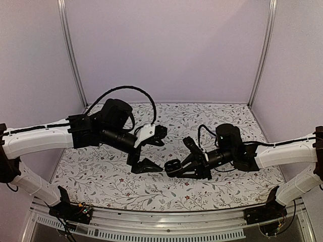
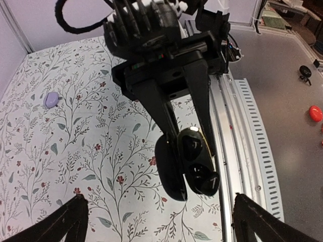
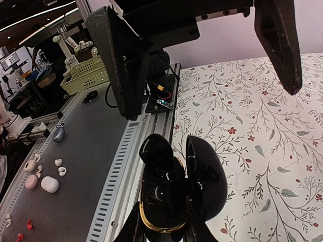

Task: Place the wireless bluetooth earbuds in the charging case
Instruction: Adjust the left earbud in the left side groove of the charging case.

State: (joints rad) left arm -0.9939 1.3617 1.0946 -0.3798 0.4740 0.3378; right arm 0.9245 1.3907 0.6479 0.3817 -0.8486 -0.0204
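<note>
The charging case (image 3: pixel 174 201) is a glossy black puck with a gold rim, its lid (image 3: pixel 209 176) swung open. My right gripper (image 3: pixel 169 229) is shut on the case's base and holds it above the floral cloth near the front rail. One earbud (image 3: pixel 157 151) stands proud of the upper well, and another dark rounded piece (image 3: pixel 171 194) sits in the lower well. In the left wrist view the case (image 2: pixel 197 164) hangs between the right fingers (image 2: pixel 164 113). My left gripper (image 1: pixel 160 151) is open, just left of the case (image 1: pixel 174 165), its fingers (image 2: pixel 68 222) spread wide with nothing between them.
A small lavender piece (image 2: pixel 51 99) lies on the patterned cloth (image 1: pixel 202 121) away from both grippers. The aluminium rail (image 2: pixel 237 151) runs along the front edge. Beyond it are a yellow basket (image 3: pixel 91 75), small white cases (image 3: pixel 49 184) and a red item (image 2: pixel 315 113).
</note>
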